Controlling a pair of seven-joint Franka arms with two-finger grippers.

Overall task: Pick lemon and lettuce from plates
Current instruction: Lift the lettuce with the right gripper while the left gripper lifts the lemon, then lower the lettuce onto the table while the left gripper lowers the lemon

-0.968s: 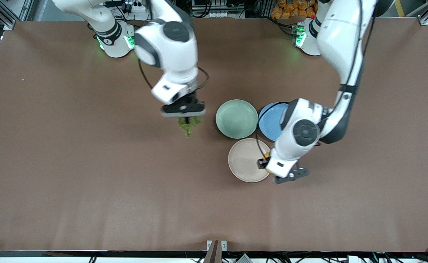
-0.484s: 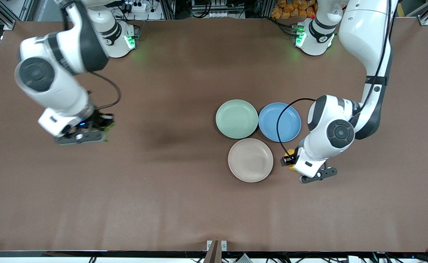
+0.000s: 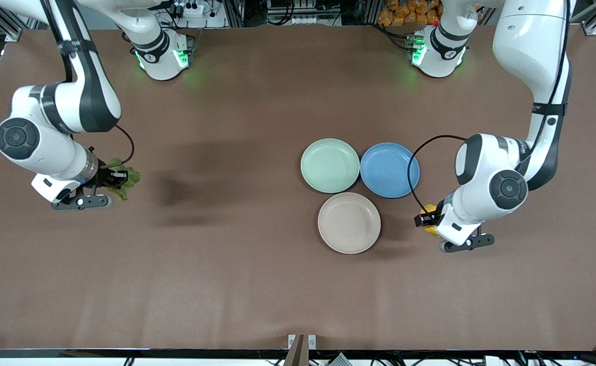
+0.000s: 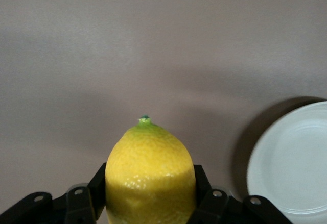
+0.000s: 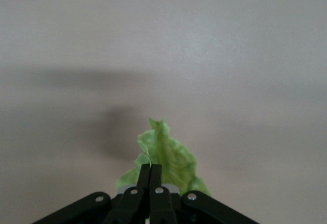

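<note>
left tool (image 3: 428, 223) clamps lemon (image 4: 149, 175); right tool (image 3: 119, 179) pinches lettuce (image 5: 166, 157).

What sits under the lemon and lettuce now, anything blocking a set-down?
Nothing visible: the left hand holds the lemon over bare table beside the beige plate; the right hand holds the lettuce over bare table.

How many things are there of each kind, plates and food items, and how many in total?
Plates: 3, mint green, blue, beige, all bare.
Food: 2, lemon in the left gripper, lettuce in the right gripper.
Total: 5
</note>
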